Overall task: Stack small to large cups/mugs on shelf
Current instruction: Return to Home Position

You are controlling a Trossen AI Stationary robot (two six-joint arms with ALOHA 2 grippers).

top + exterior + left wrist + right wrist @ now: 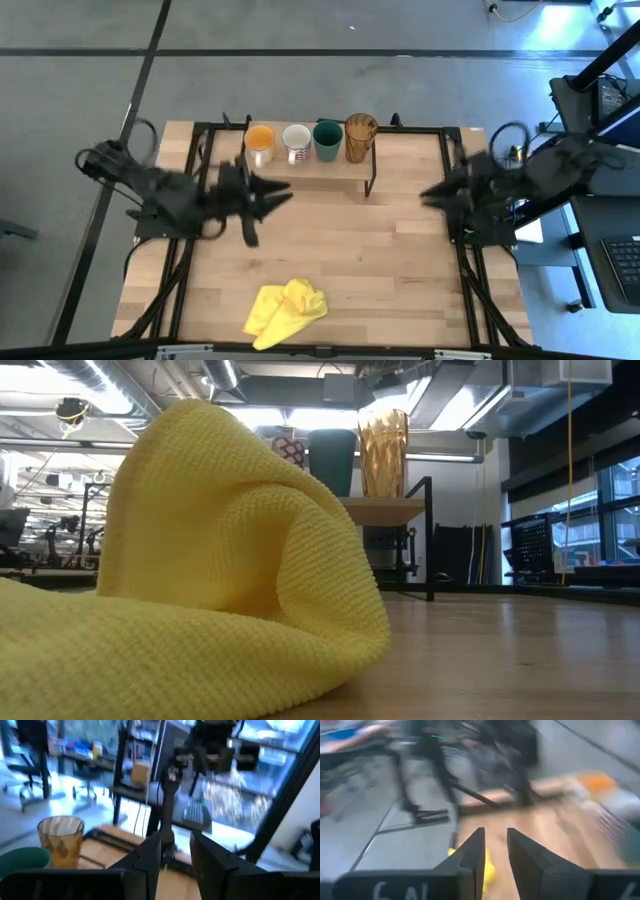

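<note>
Four vessels stand in a row on the shelf (330, 168) at the table's far edge: the orange mug (260, 140), the white-grey mug (296, 141), the dark green cup (327, 139) and the amber tumbler (360, 136). Each rests on its base. The low view shows the tumbler (383, 452) and green cup (333, 460) above the shelf board (385, 510). My left gripper (278, 195) hovers in front of the shelf's left half, narrowly open and empty. My right gripper (428, 194) hovers to the right of the shelf, narrowly open and empty.
A crumpled yellow cloth (285, 308) lies near the table's near edge and fills the left part of the low view (200, 560). The shelf's black legs (372, 182) stand on the tabletop. Bare wood lies between the shelf and the cloth.
</note>
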